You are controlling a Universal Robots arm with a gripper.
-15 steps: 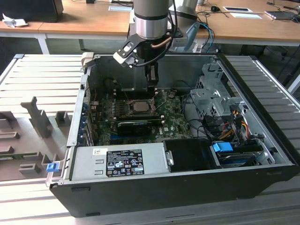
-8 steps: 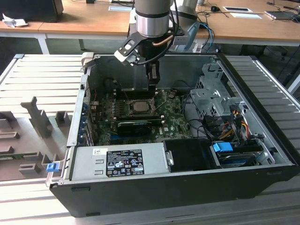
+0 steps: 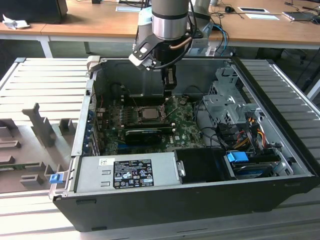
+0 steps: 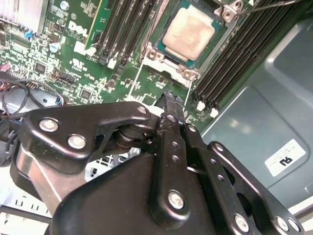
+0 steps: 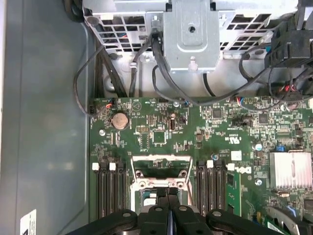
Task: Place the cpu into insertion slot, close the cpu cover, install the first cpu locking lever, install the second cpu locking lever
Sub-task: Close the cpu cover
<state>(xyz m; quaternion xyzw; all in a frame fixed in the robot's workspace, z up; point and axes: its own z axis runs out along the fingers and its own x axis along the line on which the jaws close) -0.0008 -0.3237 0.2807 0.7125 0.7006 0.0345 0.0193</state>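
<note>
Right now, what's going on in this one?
A robot arm is working inside an open computer case. Its gripper hangs low over the green motherboard, close beside the socket, with its fingers shut and nothing held. The chip already sits in the socket.

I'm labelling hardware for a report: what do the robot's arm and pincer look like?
The silver-grey cylindrical arm ends in a black wrist with a thin brown cable. The black metal pincer has hinged link bars joined by silver bolts.
</note>
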